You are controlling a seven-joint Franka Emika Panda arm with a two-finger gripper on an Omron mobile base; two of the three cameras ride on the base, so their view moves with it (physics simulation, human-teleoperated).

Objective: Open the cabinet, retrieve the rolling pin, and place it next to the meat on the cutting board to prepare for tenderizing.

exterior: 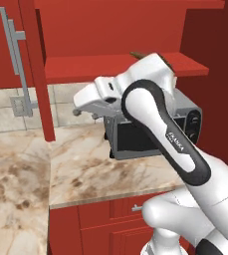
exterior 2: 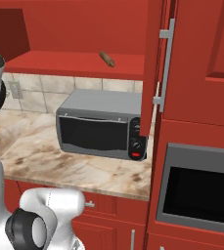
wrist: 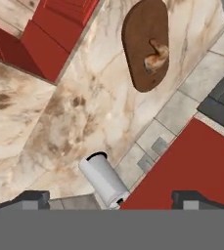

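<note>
The red cabinet stands open, with its left door [exterior: 16,45] and right door [exterior 2: 155,68] swung out and its red shelf [exterior 2: 69,63] showing. The brown rolling pin [exterior 2: 107,59] lies on that shelf, partly hidden behind my arm in the left base view. My gripper [wrist: 112,199] is open and empty, its hand [exterior: 93,97] hanging below the shelf and left of the toaster oven, apart from the pin. In the hand view, the brown oblong cutting board [wrist: 145,44] lies on the marble counter [wrist: 84,107] with the pale meat [wrist: 156,57] on it.
A silver toaster oven [exterior 2: 101,124] stands on the counter under the shelf. A white paper towel roll [wrist: 103,179] stands near the tiled wall. A built-in oven [exterior 2: 201,190] sits in the tall red unit at right. Red base cabinets [exterior: 100,224] run below the counter.
</note>
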